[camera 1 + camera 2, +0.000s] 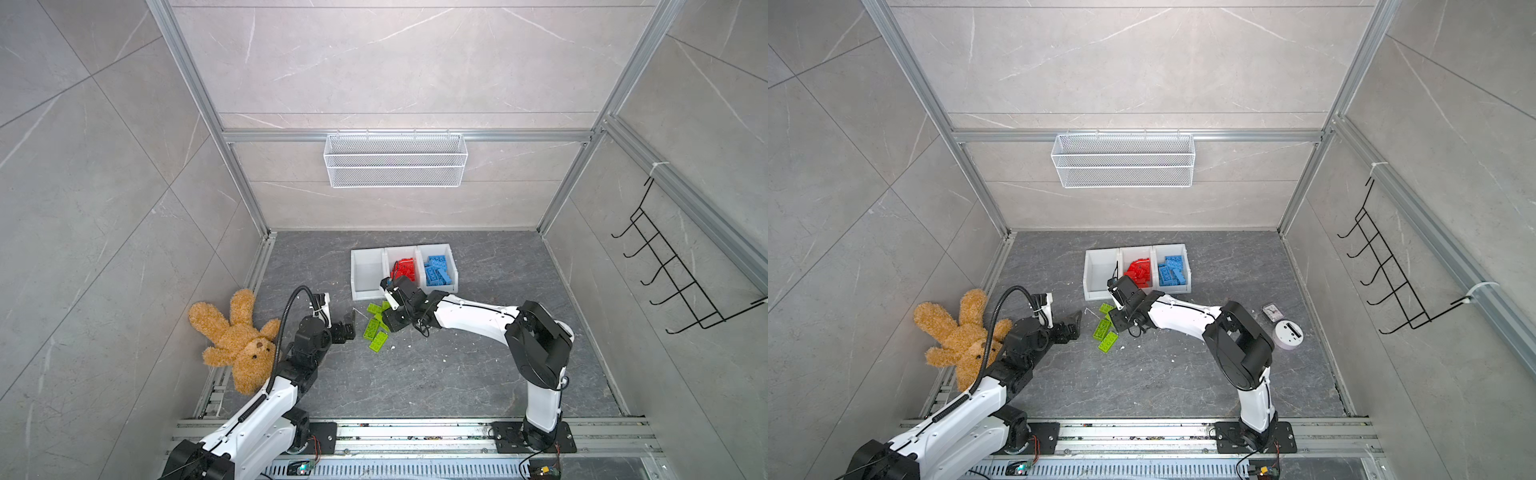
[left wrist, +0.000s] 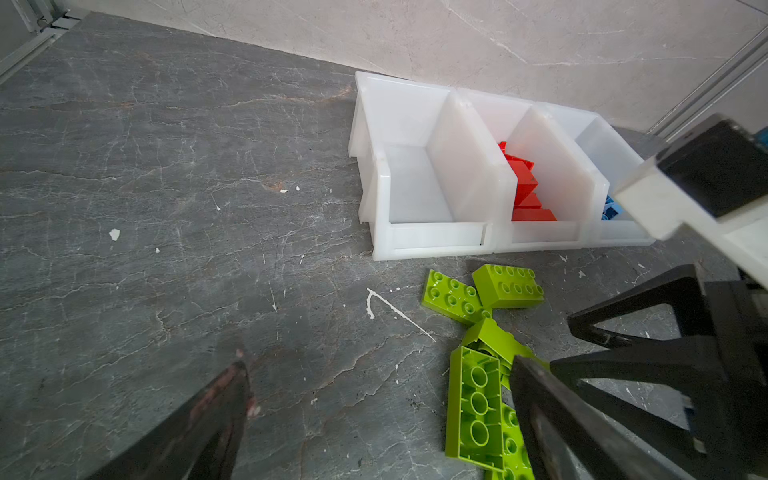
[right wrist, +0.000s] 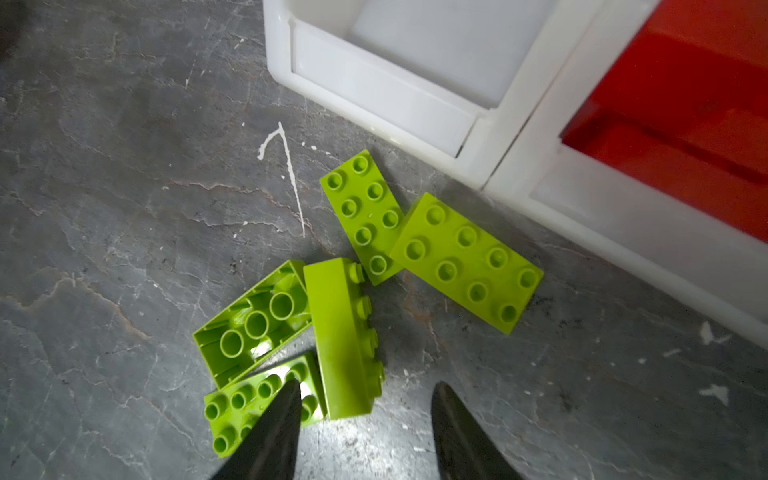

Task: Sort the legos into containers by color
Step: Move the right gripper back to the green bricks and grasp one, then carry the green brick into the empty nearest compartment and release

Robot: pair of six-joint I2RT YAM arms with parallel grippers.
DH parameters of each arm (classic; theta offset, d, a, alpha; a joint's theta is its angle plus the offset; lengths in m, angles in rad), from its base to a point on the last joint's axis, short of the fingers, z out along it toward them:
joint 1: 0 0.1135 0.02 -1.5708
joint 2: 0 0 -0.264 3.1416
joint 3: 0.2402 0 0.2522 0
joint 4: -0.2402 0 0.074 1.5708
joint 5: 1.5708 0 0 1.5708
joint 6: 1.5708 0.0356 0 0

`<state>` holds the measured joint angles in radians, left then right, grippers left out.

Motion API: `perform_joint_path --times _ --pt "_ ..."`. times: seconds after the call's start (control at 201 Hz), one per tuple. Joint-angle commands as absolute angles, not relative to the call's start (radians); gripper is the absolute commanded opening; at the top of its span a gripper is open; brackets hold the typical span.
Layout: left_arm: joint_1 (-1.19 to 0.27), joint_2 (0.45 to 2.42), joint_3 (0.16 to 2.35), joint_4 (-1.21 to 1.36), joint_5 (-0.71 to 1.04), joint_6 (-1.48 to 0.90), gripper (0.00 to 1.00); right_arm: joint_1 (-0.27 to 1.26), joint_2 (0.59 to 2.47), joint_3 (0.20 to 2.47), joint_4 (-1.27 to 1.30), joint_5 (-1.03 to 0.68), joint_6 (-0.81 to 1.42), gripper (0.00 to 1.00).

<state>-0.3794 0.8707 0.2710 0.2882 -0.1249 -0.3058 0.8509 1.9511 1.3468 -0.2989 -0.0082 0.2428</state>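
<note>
Several green legos (image 1: 376,328) lie in a loose pile on the dark floor, just in front of three white bins. The left bin (image 1: 360,274) is empty. The middle bin holds red legos (image 1: 405,268) and the right bin holds blue legos (image 1: 436,270). My right gripper (image 3: 368,386) hangs open over the pile. One finger is above a studs-up brick (image 3: 241,407), and a brick lying on its side (image 3: 340,332) reaches between the fingers. My left gripper (image 2: 378,363) is open and empty just left of the pile (image 2: 478,399).
A brown teddy bear (image 1: 239,340) lies by the left wall. A wire basket (image 1: 395,160) hangs on the back wall and a black hook rack (image 1: 681,270) on the right wall. A small clock (image 1: 1273,311) and a round white device (image 1: 1287,332) sit behind the right arm.
</note>
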Motion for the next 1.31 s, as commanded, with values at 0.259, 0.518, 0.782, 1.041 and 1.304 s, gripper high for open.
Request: perform_joint_path --times 0.259,0.518,0.782,1.041,1.304 --pt "-0.376 0.859 0.305 0.319 -0.128 -0.289 0.99 0.863 2.038 1.413 -0.326 -0.014 0.224 0.52" --pt "-0.376 0.855 0.305 0.318 -0.131 -0.288 0.99 0.863 2.075 1.440 -0.331 -0.032 0.224 0.48" --pt "-0.375 0.854 0.303 0.319 -0.131 -0.290 0.99 0.864 2.069 1.423 -0.318 -0.031 0.226 0.40" --pt "-0.376 0.871 0.305 0.324 -0.136 -0.287 0.99 0.863 2.033 1.413 -0.324 0.014 0.216 0.29" --pt "-0.376 0.871 0.307 0.323 -0.135 -0.288 0.99 0.862 1.974 1.445 -0.336 0.037 0.213 0.25"
